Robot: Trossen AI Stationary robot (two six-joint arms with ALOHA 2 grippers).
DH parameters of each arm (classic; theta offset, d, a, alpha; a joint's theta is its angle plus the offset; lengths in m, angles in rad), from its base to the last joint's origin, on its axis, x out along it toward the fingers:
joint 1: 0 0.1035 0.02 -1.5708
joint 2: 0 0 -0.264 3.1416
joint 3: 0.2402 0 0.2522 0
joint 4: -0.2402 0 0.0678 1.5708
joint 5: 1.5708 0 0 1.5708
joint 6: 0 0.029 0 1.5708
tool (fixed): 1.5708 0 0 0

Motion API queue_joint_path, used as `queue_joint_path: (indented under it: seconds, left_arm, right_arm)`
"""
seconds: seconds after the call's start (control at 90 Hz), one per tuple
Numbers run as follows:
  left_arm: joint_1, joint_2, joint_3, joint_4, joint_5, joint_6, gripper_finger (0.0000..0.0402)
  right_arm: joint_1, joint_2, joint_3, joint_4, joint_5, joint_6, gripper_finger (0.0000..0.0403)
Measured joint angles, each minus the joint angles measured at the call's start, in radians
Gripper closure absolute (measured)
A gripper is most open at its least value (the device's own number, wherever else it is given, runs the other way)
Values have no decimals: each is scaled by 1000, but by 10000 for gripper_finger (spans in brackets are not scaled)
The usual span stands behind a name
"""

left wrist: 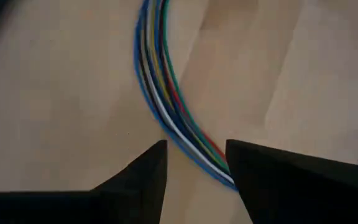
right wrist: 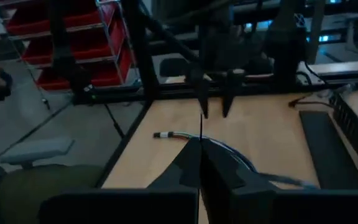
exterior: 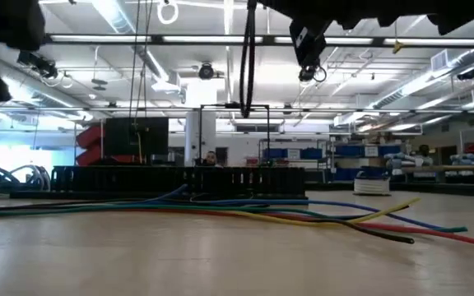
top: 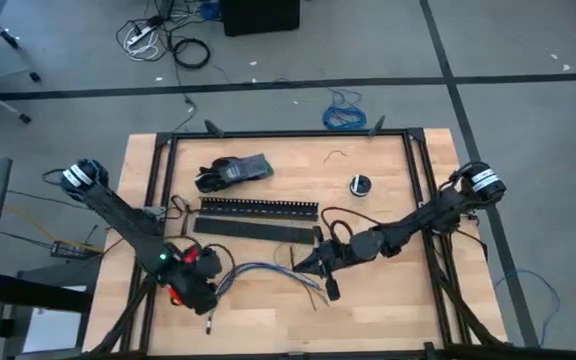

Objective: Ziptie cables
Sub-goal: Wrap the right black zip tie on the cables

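The cables (top: 268, 272), a loose bundle of thin coloured wires, lie flat on the wooden table near its front, with splayed ends (exterior: 401, 230) toward the right. My left gripper (top: 208, 285) hangs open over the bundle's left end, and its fingers (left wrist: 148, 171) stand just above the wires (left wrist: 160, 106) without plainly touching them. My right gripper (top: 320, 268) is at the bundle's right end, shut on a thin black ziptie (right wrist: 201, 124). In the right wrist view my left gripper (right wrist: 215, 109) shows pointing down. My right gripper pinches one end of the ziptie (right wrist: 201, 138) between its two shut fingers. The strip runs straight on past the fingertips toward the table's left side, clear of the table. The fingers lie along the strip, slanting toward the left arm.
A long black slotted channel (top: 258, 207) and a flat black strip (top: 253, 228) lie behind the cables. A dark bundle (top: 233, 170), a small round object (top: 359, 185) and a curled wire scrap (top: 338, 153) lie farther back. A black frame (top: 418, 200) borders the table.
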Motion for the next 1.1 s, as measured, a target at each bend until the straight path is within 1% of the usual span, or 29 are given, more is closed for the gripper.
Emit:
queue_joint_path:
  seconds: [0.133,0.189,0.344,0.467,0.589,0.733,0.789,0.844,0.989,1.022,1.1]
  left_arm:
    - [0,81,0,83,73,-37,244]
    - [0,109,1,116,85,-57,244]
    - [0,159,0,105,125,-91,244]
    - [0,174,3,69,133,-108,244]
    - [0,175,3,76,133,-97,244]
    - [0,179,2,110,141,-8,248]
    - [0,181,1,125,142,41,260]
    - [0,181,0,129,143,81,282]
    - [0,183,-1,174,132,150,379]
    - [0,183,0,177,128,153,388]
    - [-1,180,0,177,115,185,395]
  right_arm:
    - [14,-1,0,14,-2,-19,402]
    - [20,-2,0,23,-4,-33,402]
    - [27,-3,0,22,-10,-45,402]
    - [27,-3,0,7,-11,-49,402]
    - [24,-4,0,9,-22,-49,402]
    - [24,-4,0,13,-23,-50,403]
    - [24,-4,0,21,-24,-51,403]
    - [24,-4,0,23,-25,-47,403]
    - [23,-4,0,27,-25,-44,403]
    - [23,-4,0,27,-25,-44,403]
    - [23,-11,0,31,-22,-45,403]
